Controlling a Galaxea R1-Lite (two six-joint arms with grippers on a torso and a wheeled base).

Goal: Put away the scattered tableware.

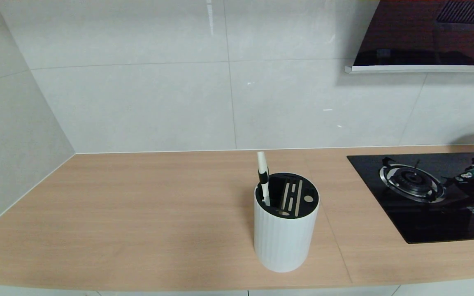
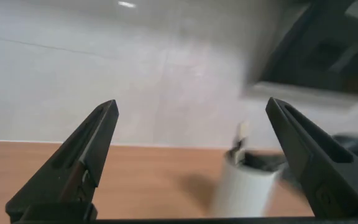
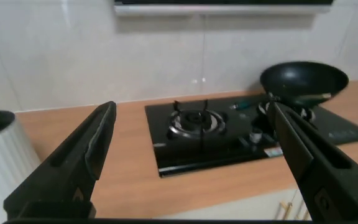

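Observation:
A white ribbed utensil holder (image 1: 285, 230) with a black slotted top stands on the wooden counter (image 1: 146, 213), near its front edge. A white-and-black handled utensil (image 1: 263, 174) sticks up from its left slot. My left gripper (image 2: 191, 112) is open with nothing between its fingers; the holder (image 2: 244, 186) lies beyond it, with the utensil handle (image 2: 240, 140) rising from it. My right gripper (image 3: 191, 112) is also open and holds nothing, with the holder's side (image 3: 5, 168) seen past one finger.
A black gas hob (image 1: 430, 193) with a burner (image 1: 412, 181) is set in the counter at the right. A dark pan (image 3: 303, 81) rests on its far burner. A range hood (image 1: 430, 37) hangs above. Tiled walls close the back and left.

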